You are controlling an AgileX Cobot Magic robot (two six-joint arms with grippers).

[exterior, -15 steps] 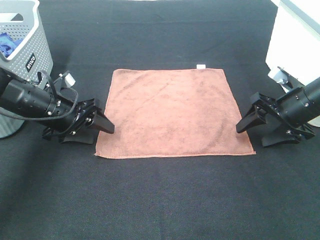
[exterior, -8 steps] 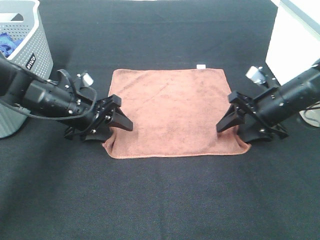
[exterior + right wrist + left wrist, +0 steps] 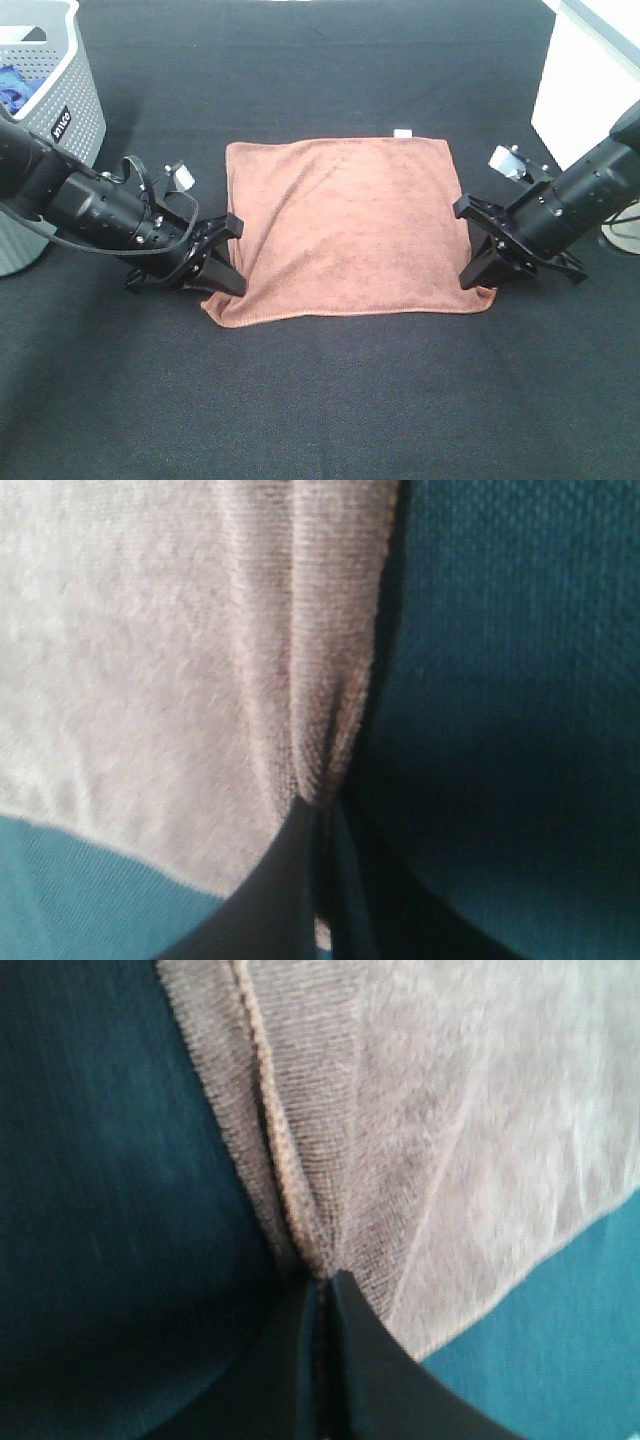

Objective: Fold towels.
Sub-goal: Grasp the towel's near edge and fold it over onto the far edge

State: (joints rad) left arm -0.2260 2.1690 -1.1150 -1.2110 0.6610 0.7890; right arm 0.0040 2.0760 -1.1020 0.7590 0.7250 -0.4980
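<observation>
Black surface (image 3: 320,400); grey basket (image 3: 62,95) 10 o'clock, label (image 3: 60,128) illegible. L pincer (image 3: 322,1295), R pincer (image 3: 320,815) both clenched on towel (image 3: 340,230) edges.

Left gripper (image 3: 325,1295) and right gripper (image 3: 320,815), both low, pinch the reddish-brown square microfibre cloth (image 3: 340,230) bunched between their closed tips.

Left arm (image 3: 80,205): matte black cylinder, with a thin black cable (image 3: 45,235) looped alongside.
Left gripper (image 3: 228,258): black, wedge-shaped jaws.
Right arm (image 3: 590,190): black tube — silver fitting (image 3: 508,158) near the wrist.
Right gripper (image 3: 470,245): black, tapered jaws.
</observation>
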